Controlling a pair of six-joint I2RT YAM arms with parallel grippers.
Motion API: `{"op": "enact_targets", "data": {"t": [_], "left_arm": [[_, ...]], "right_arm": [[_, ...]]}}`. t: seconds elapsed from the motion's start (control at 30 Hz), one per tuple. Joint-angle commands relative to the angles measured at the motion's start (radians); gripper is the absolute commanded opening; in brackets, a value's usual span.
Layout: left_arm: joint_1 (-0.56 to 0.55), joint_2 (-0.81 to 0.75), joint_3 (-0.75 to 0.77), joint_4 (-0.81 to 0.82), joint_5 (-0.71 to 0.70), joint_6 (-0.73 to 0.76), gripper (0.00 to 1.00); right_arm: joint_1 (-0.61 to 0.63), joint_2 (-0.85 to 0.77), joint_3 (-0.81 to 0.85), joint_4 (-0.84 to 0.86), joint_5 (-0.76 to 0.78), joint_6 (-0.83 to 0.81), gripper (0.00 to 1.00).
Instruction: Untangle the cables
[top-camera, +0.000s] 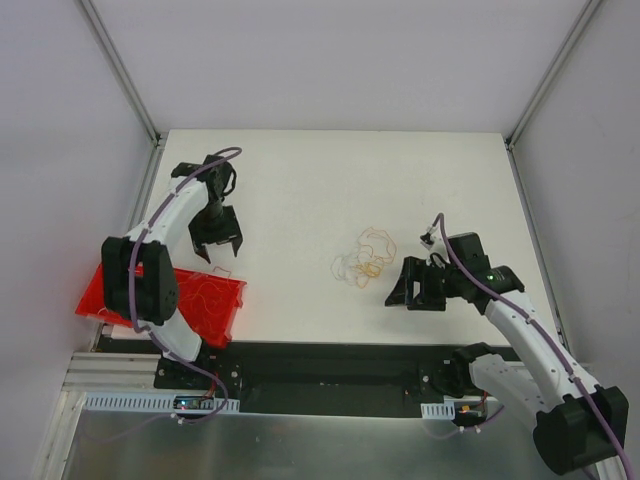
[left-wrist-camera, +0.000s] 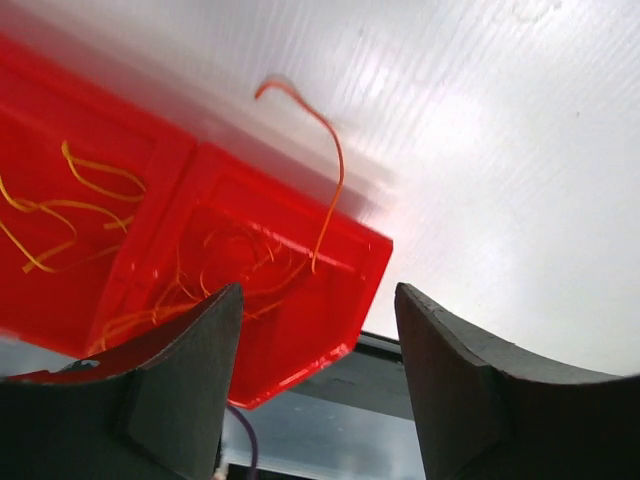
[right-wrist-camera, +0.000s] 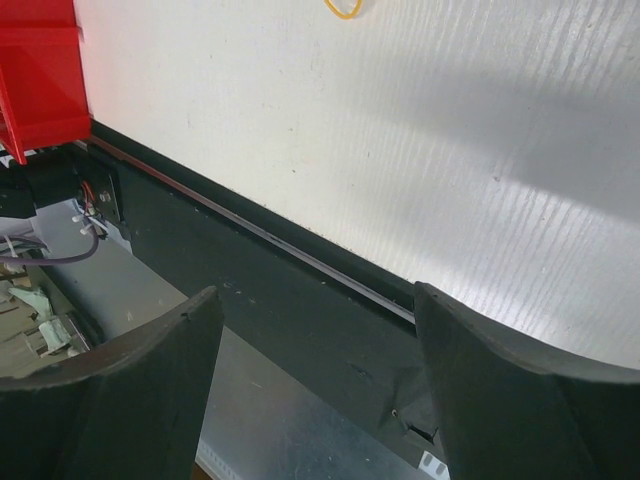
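Observation:
A small tangle of thin orange-yellow and whitish cables (top-camera: 364, 256) lies on the white table, right of centre. My right gripper (top-camera: 412, 288) is open and empty, just right of the tangle and near the table's front edge. My left gripper (top-camera: 217, 243) is open and empty at the left, behind a red bin (top-camera: 165, 300). The bin (left-wrist-camera: 180, 250) holds several loose orange strands (left-wrist-camera: 90, 190). One orange strand (left-wrist-camera: 325, 170) curls up over the bin's rim. A small orange loop (right-wrist-camera: 342, 8) shows at the top of the right wrist view.
The red bin sits at the table's front left corner, partly over the edge; its corner (right-wrist-camera: 40, 80) shows in the right wrist view. A black strip (top-camera: 330, 355) runs along the table's near edge. Grey walls with metal posts (top-camera: 120, 70) enclose the table.

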Motion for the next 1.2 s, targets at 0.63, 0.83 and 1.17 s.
{"op": "enact_targets", "data": {"t": [0.63, 0.83, 1.17], "left_arm": [[-0.059, 0.279, -0.022, 0.049, 0.003, 0.189, 0.38], [-0.059, 0.269, -0.083, 0.075, -0.018, 0.198, 0.23], [-0.066, -0.023, -0.076, 0.084, -0.095, 0.093, 0.0]], "right_arm": [[-0.005, -0.149, -0.053, -0.002, 0.084, 0.11, 0.79], [-0.005, -0.129, -0.057, 0.034, 0.063, 0.132, 0.79], [-0.007, -0.111, -0.046, 0.028, 0.055, 0.119, 0.79]]}}
